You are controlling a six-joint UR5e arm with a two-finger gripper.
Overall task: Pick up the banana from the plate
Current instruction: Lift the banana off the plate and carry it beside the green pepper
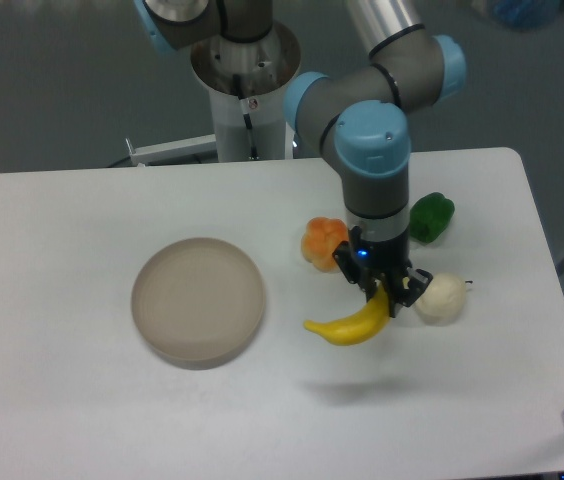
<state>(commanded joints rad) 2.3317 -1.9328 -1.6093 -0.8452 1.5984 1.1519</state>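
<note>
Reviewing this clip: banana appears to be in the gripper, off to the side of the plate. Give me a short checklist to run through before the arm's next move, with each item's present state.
1. Gripper closed on the banana: ok, fingers clamp its upper end.
2. Banana off the table: ok, a shadow lies on the table below it.
3. Banana clear of the plate: ok, it hangs to the right of the rim and the plate holds nothing.
4. Grip centred on the banana: not ok, it is held near one tip and hangs tilted.
5. Clearance from the white fruit: cannot tell, it sits right beside the fingers.
6. Clearance from the orange fruit and green fruit: cannot tell, the gripper overlaps the orange one in view.
</note>
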